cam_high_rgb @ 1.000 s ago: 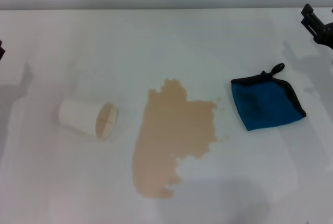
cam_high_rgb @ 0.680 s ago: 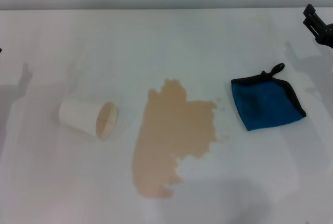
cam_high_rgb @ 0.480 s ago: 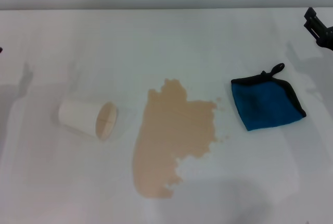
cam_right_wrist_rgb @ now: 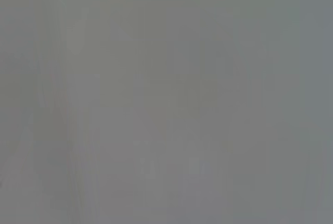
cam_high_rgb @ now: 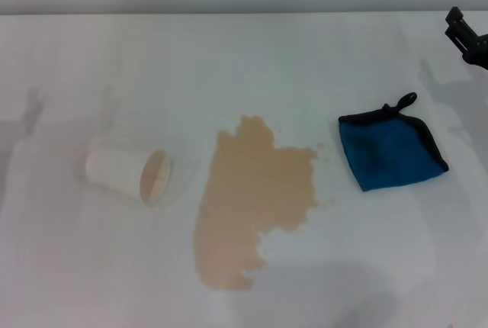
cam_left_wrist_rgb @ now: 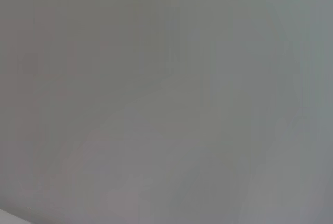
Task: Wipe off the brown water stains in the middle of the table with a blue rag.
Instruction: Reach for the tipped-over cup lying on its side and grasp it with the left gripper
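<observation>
A large tan blotch, the brown water stains (cam_high_rgb: 255,202), spreads over the middle of the white table (cam_high_rgb: 252,61) in the head view. The blue rag (cam_high_rgb: 391,152), edged in black with a small loop at its far corner, lies flat to the right of the stain, apart from it. My right gripper (cam_high_rgb: 467,36) shows only as a black part at the far right edge, beyond the rag and clear of it. The left gripper is out of view. Both wrist views show only plain grey surface.
A white paper cup (cam_high_rgb: 128,175) lies on its side left of the stain, its brownish mouth facing right. The table's far edge meets a grey wall at the top of the head view.
The dark tip of the left arm at the left edge has withdrawn out of the head view. The right gripper has edged slightly toward the right edge. Stain, rag and cup have not moved.
</observation>
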Robot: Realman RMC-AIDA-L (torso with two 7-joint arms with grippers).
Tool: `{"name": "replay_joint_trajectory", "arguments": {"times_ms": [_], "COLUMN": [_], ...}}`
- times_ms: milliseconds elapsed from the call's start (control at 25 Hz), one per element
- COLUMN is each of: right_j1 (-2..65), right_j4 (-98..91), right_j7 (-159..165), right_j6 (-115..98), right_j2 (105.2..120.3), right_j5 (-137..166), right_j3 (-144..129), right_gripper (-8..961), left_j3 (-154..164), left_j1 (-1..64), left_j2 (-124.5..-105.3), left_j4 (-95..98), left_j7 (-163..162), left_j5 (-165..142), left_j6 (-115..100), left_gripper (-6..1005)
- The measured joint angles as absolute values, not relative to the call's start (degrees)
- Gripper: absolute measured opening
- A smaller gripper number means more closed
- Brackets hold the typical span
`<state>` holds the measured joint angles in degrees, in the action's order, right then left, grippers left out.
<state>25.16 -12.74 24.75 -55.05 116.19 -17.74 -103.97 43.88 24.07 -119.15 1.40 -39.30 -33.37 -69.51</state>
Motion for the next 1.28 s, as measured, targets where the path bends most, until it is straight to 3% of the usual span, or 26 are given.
{"name": "replay_joint_trajectory", "arguments": {"times_ms": [360, 480, 760, 960, 1280], "right_j1": [25.5, 25.5, 25.5, 25.5, 25.8], "right_j4": [-12.7, -12.7, -12.5, -11.9, -11.1], "right_j7": [22.6, 21.6, 21.4, 21.4, 21.4], "right_j6": [-52.5, -52.5, -52.6, -52.6, -52.3], "right_j2": [116.05, 116.07, 115.95, 115.98, 116.02], "right_j5": [-19.1, -20.0, -20.9, -21.5, -21.5], "right_j3": [-103.9, -103.9, -103.7, -103.7, -103.7], "right_gripper": [840, 840, 841, 840, 840], "left_j3": [48.5, 53.7, 56.2, 56.3, 55.7], "left_j1": [23.1, 21.1, 18.3, 21.1, 28.4], "left_j2": [-117.48, -114.43, -111.47, -108.95, -106.9], "left_j4": [12.3, 21.1, 36.2, 43.2, 47.3], "left_j7": [-53.3, -67.2, -73.6, -77.9, -78.2], "left_j5": [-39.0, -46.7, -66.6, -88.5, -109.3], "left_j6": [-69.0, -69.5, -70.1, -71.1, -72.8], "left_gripper": [885, 885, 884, 883, 882]}}
